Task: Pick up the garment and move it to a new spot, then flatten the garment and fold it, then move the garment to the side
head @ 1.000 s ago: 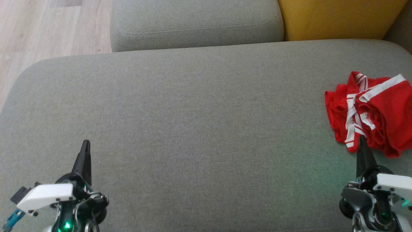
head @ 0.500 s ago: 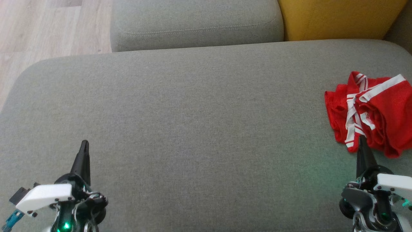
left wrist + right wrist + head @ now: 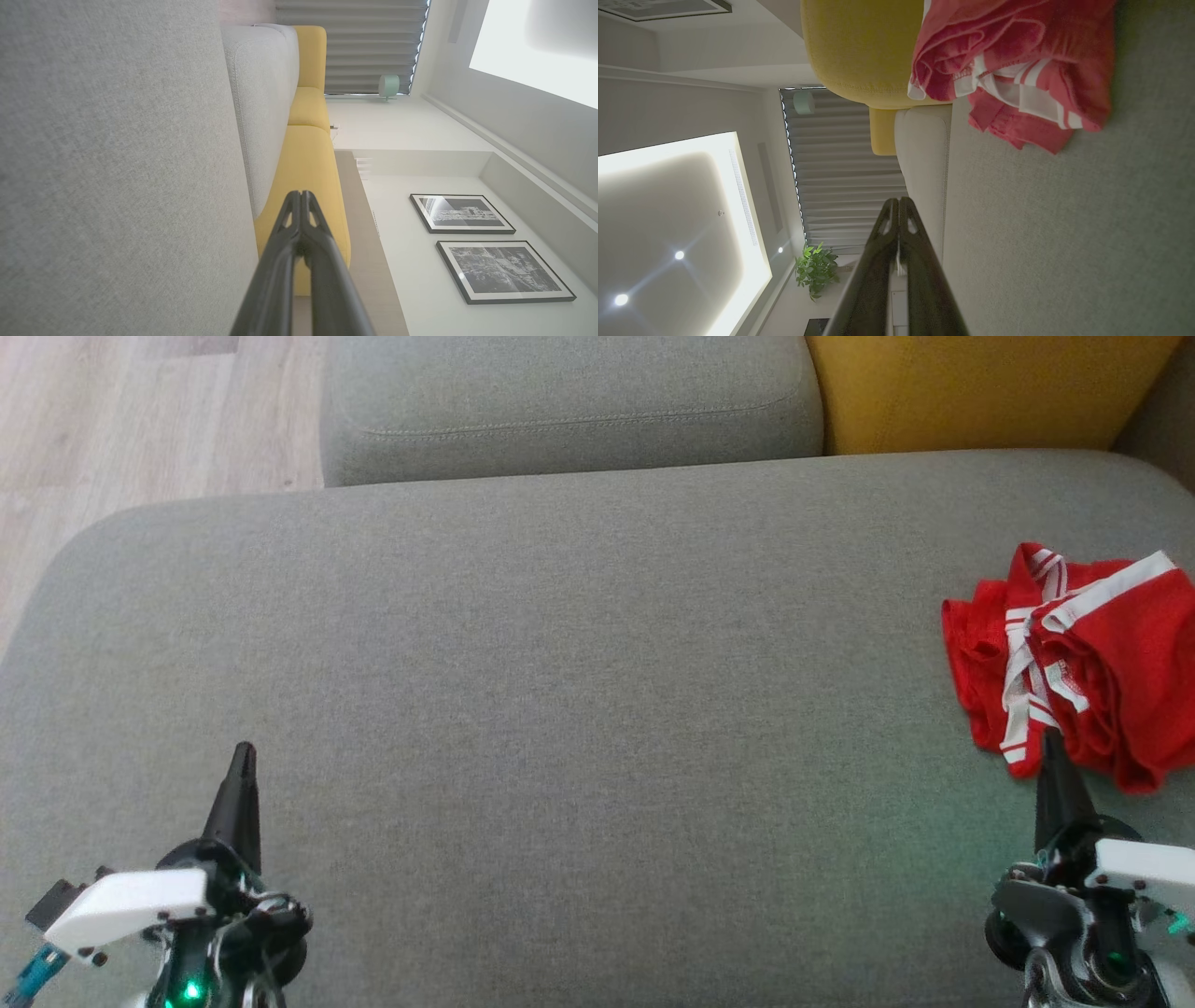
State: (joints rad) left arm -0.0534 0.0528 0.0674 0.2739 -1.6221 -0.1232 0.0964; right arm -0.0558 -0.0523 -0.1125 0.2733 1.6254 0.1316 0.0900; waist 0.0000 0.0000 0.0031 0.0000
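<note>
Closest to me, my left pincer [image 3: 245,751] hangs over the near left of the grey sofa seat [image 3: 597,709], fingers pressed tight together with nothing between them. The left wrist view confirms it: two dark fingers meeting at the tips.

Over on the right, the right pincer [image 3: 1050,739] is pinched fully closed too, and empty. From the head view its tip looks level with the near hem of the red shorts [image 3: 1106,644]. The right wrist view shows grey seat between the tips and the cloth, so I judge them apart.

The shorts sit at the far right of the seat in a bunched heap, white stripes twisted and layers rumpled, not flat. That could be a pile waiting to be lifted or a loose fold already set aside; I can't tell which.

Here's what worries me. Closed fingers driven at that heap would only shove it toward the seat's right edge. A pinch on one layer would let the rest trail and unfurl.

Behind are the grey back cushion [image 3: 569,401], the yellow cushion [image 3: 980,383] and the wooden floor [image 3: 140,411].
</note>
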